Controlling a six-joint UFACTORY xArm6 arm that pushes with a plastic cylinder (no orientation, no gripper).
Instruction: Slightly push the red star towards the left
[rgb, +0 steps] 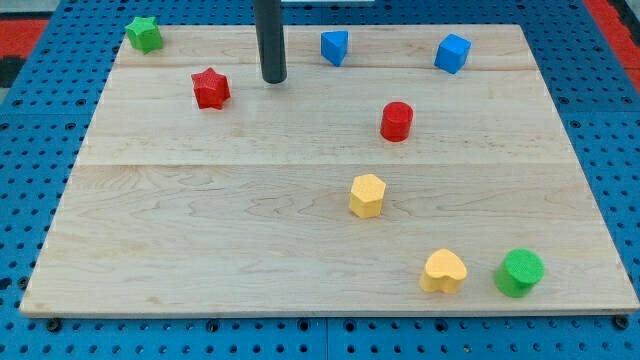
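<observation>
Red star (211, 88) is sitting in the upper left of the frame on the pale wooden tabletop (200, 240), and my tip (273, 78) is standing just to its right, near but apart from it. You are looking at the approach step, I judge: the tip is lining up on the side it must push from, and contact is not yet showing. No fingers are fitted to this rod, so nothing is opening or clamping. Next, you are wanting a short nudge toward the frame's left, with the tip dropping slightly lower in the frame to meet the star's middle. Stop early; the green star (144, 34) is waiting in the upper left corner.
</observation>
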